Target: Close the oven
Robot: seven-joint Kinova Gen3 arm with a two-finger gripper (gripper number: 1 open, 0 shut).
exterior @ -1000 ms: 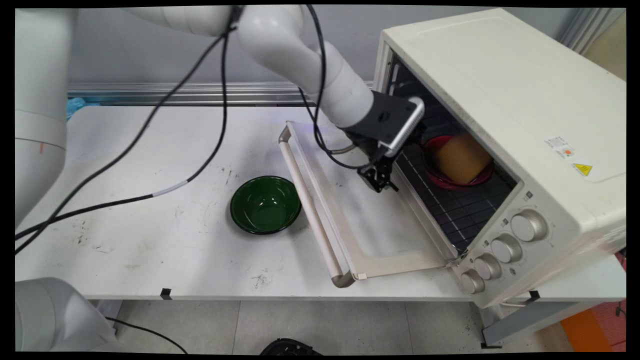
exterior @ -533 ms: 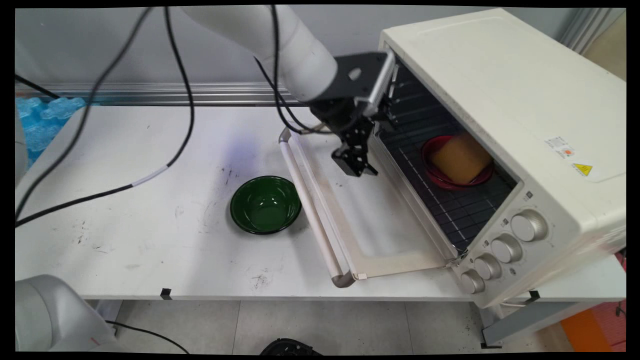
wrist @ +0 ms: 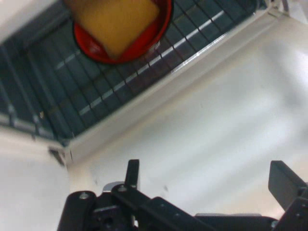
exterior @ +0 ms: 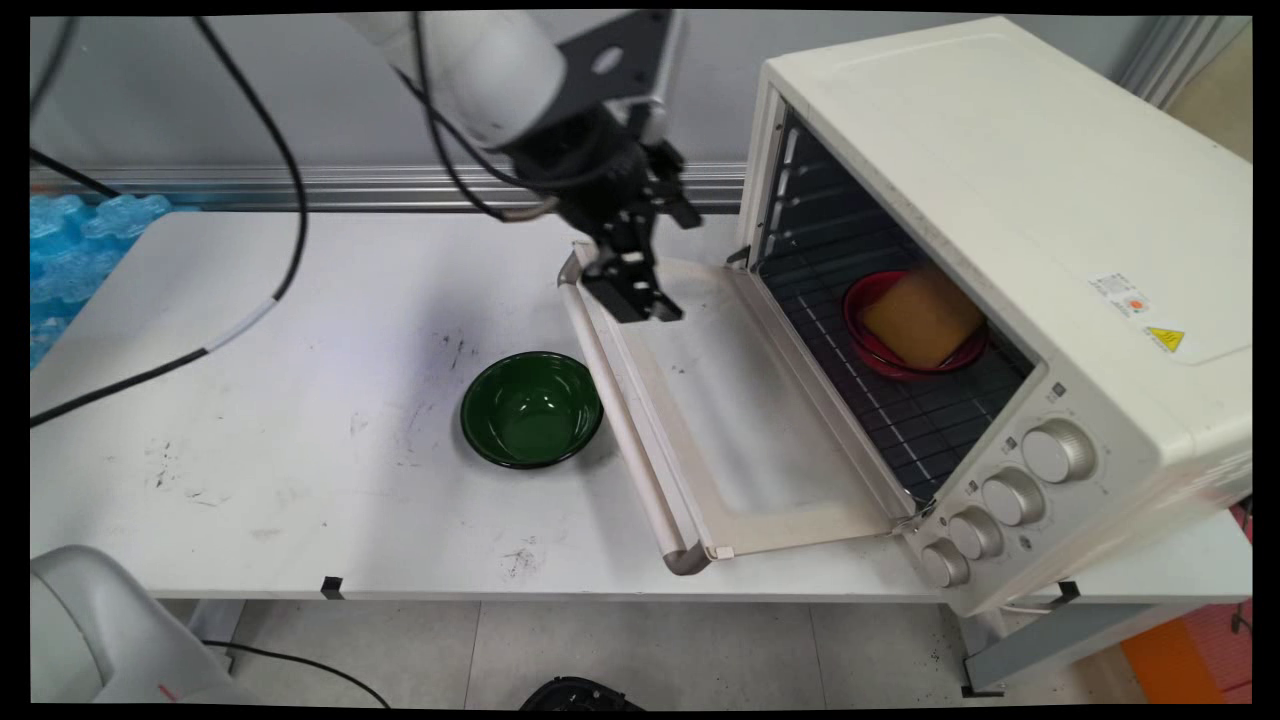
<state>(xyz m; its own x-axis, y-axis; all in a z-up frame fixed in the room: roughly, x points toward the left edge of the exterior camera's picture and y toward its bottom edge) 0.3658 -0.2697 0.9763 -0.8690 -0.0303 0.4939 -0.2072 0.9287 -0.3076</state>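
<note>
My gripper (exterior: 634, 298) hangs open and empty above the far end of the lowered oven door (exterior: 745, 440), near its handle (exterior: 620, 420). In the hand view the gripper (wrist: 209, 180) has its two black fingers (wrist: 132, 172) spread wide over the door's pale inner face (wrist: 226, 120). A cream toaster oven (exterior: 1000, 200) stands at the right with its door down. On its wire rack (exterior: 900, 410) sits a red bowl (exterior: 868, 345) holding a yellow-brown block (exterior: 920, 315). The hand view shows the same red bowl (wrist: 159, 33) and block (wrist: 115, 21) at the top.
A green bowl (exterior: 531, 408) stands empty on the white table (exterior: 300, 420), just left of the door handle. Black cables (exterior: 250, 310) hang from the arm over the table's left half. The oven's knobs (exterior: 1010, 495) face the near right.
The gripper has drawn back out of the oven mouth, going up and to the left across the door to its far end. The red bowl with the block stays on the rack.
</note>
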